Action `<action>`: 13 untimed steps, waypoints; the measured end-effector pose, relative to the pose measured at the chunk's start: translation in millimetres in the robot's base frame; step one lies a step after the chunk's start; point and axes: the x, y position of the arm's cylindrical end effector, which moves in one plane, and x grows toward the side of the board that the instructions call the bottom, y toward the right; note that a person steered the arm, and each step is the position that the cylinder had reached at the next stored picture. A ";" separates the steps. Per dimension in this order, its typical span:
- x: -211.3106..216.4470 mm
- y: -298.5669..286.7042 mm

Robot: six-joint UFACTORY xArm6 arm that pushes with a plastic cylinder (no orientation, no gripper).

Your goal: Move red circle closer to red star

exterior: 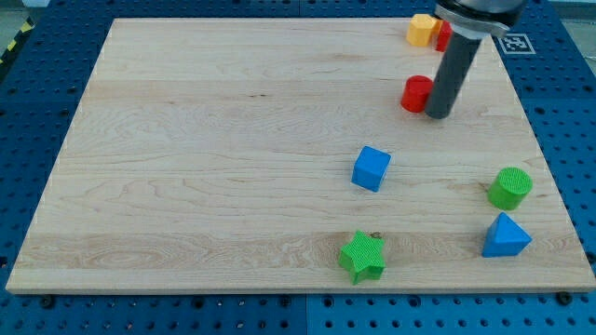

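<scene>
A red block [415,94], round as far as I can tell, lies on the wooden board [233,158] at the upper right. My tip [438,115] stands right against its right side. A second red block [444,35], partly hidden behind the rod, sits at the view's top right; its shape is hard to make out. It touches a yellow block [422,30] on its left. The two red blocks are about a block's width or two apart, one above the other.
A blue cube [371,168] lies below the red circle. A green cylinder [509,188] and a blue triangle [505,236] sit at the right edge. A green star [362,257] lies near the bottom edge.
</scene>
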 end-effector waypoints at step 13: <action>-90.6 -24.6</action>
